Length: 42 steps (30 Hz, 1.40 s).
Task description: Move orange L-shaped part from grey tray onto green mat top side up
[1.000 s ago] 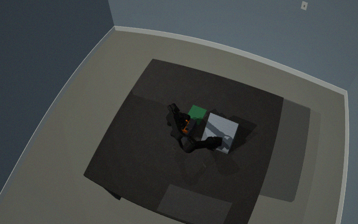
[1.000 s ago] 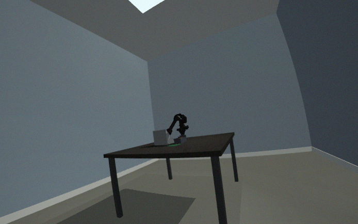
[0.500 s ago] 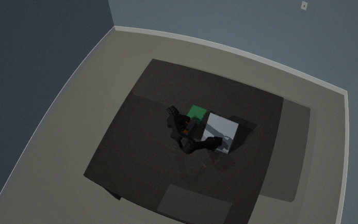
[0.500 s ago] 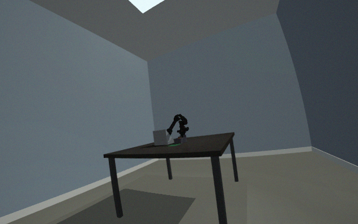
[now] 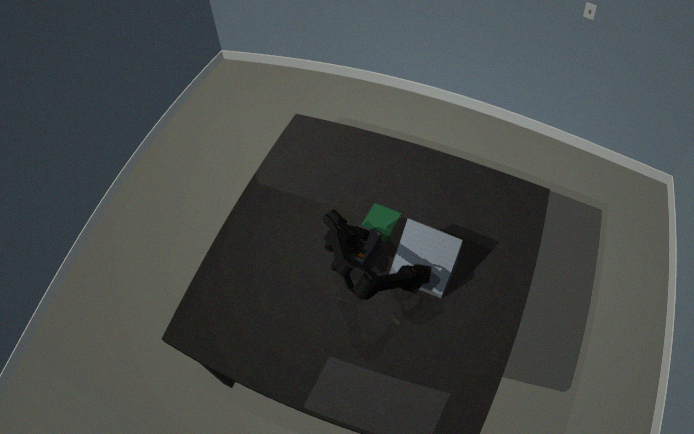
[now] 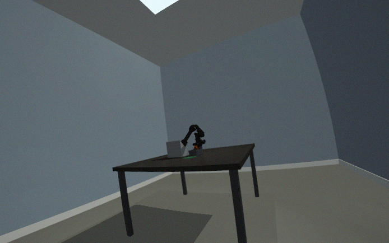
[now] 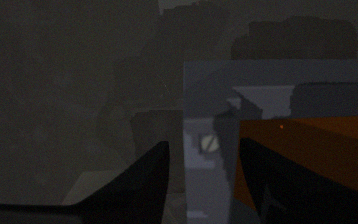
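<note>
The orange part (image 5: 360, 254) (image 6: 196, 147) (image 7: 310, 132) is in the grey tray (image 5: 372, 248) (image 6: 199, 152) (image 7: 210, 75). In the exterior view some orange shows above the tray's rim, so one end stands tipped up. My gripper (image 7: 204, 147) is partly open and holds nothing. In the wrist view its right finger overlaps the part near the part's left end, and its left finger is outside the tray's left wall. Whether the right finger touches the part is hidden. The green mat (image 5: 382, 217) (image 6: 188, 157) lies beside the tray with nothing on it.
A large pale box (image 5: 432, 235) (image 6: 174, 149) stands on the dark table (image 5: 286, 245) (image 6: 212, 162), on the other side of the tray and mat from my hand. My arm's base is at the box's near edge. A round screw head (image 7: 210, 143) sits on the tray's rim.
</note>
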Each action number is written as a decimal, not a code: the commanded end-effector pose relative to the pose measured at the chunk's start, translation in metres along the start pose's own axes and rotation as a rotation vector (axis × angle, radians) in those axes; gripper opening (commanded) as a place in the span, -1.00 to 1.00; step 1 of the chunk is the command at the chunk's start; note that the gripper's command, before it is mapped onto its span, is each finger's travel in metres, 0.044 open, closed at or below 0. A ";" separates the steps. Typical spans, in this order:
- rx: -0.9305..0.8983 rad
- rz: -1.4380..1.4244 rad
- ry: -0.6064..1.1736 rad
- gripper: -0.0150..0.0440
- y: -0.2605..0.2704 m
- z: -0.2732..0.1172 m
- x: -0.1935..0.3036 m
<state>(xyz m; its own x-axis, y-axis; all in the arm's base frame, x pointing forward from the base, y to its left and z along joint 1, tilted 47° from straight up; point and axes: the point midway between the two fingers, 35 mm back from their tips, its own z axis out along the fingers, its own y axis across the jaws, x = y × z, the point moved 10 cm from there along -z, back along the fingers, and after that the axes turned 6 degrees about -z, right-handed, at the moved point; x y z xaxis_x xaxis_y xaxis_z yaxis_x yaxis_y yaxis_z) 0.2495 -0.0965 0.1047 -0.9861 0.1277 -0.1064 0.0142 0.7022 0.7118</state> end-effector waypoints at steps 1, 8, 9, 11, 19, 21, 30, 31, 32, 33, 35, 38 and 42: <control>-0.005 0.013 0.003 0.12 -0.001 0.003 0.002; -0.005 0.013 0.003 0.12 -0.001 0.003 0.002; -0.005 0.013 0.003 0.12 -0.001 0.003 0.002; -0.005 0.013 0.003 0.12 -0.001 0.003 0.002; -0.002 0.002 -0.001 0.12 0.000 0.001 0.001; -0.002 0.003 -0.001 0.12 0.000 0.001 0.001; -0.005 0.013 0.003 0.12 0.011 -0.011 0.001; -0.005 0.013 0.003 0.12 0.011 -0.011 0.001; -0.004 0.013 0.003 0.12 0.011 -0.013 0.000; -0.003 0.014 0.003 0.12 0.010 -0.017 0.000; 0.001 0.014 0.003 0.12 0.007 -0.031 -0.002; 0.005 0.015 0.003 0.12 0.002 -0.066 -0.003; -0.001 0.015 0.005 0.12 -0.002 -0.105 0.001</control>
<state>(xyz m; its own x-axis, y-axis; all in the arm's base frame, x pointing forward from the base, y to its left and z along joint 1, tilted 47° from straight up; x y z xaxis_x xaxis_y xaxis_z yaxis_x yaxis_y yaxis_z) 0.2368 -0.1519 0.1613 -0.9861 0.1399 -0.0895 0.0341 0.6981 0.7152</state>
